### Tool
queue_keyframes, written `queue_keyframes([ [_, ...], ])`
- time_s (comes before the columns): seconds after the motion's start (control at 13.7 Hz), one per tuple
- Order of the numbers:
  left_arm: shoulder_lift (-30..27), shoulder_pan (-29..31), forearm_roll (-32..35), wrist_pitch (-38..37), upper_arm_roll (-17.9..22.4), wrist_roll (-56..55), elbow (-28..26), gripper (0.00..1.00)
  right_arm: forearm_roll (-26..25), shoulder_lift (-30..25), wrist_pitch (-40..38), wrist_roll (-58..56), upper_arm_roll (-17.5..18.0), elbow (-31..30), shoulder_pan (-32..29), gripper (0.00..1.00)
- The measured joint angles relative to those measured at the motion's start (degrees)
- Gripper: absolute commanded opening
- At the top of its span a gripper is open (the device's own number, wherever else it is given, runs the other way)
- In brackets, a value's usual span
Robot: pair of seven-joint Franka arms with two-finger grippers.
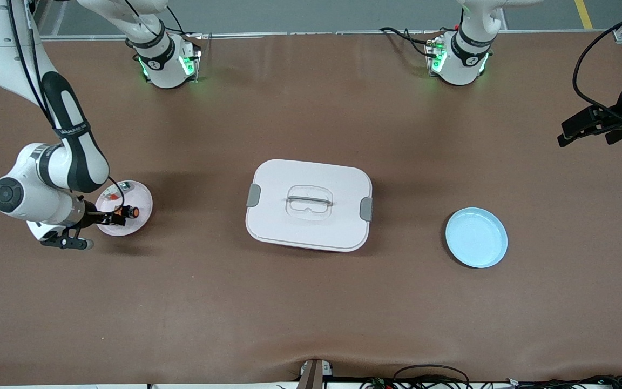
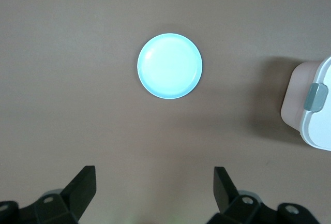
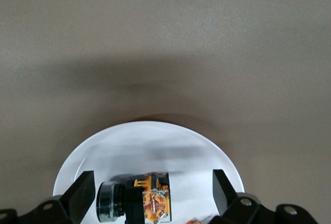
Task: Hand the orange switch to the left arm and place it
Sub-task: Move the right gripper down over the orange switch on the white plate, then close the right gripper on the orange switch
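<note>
Blue plate (image 1: 476,237) lies nearest, box (image 1: 309,204) mid-surface. Right gripper (image 1: 107,217), fingers spread, hangs low over the pink plate (image 1: 137,195) holding the switch (image 1: 130,212). Left gripper (image 1: 586,128), spread, waits high over its end.

1. Two robot arms, each with one gripper: the right gripper (image 1: 107,218) and the left gripper (image 1: 586,129).
2. One white box (image 1: 309,204).
3. Two round plates: one pink plate (image 1: 141,202) and one blue plate (image 1: 476,237).
4. One orange switch (image 1: 130,212).
5. One small whitish piece (image 1: 110,194), at twelve o'clock on the pink plate.
</note>
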Motion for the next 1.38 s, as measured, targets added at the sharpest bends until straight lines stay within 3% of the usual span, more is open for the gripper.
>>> queue_keyframes([
  [0.65, 0.0, 0.1, 0.0, 0.0, 0.0, 0.0, 0.0, 1.0, 3.2, 0.0, -0.1, 0.0, 0.1, -1.7, -0.1, 1.0],
  [1.38, 0.0, 0.4, 0.0, 0.0, 0.0, 0.0, -0.1, 1.0, 3.4, 0.0, -0.1, -1.0, 0.4, -2.5, -0.1, 1.0],
])
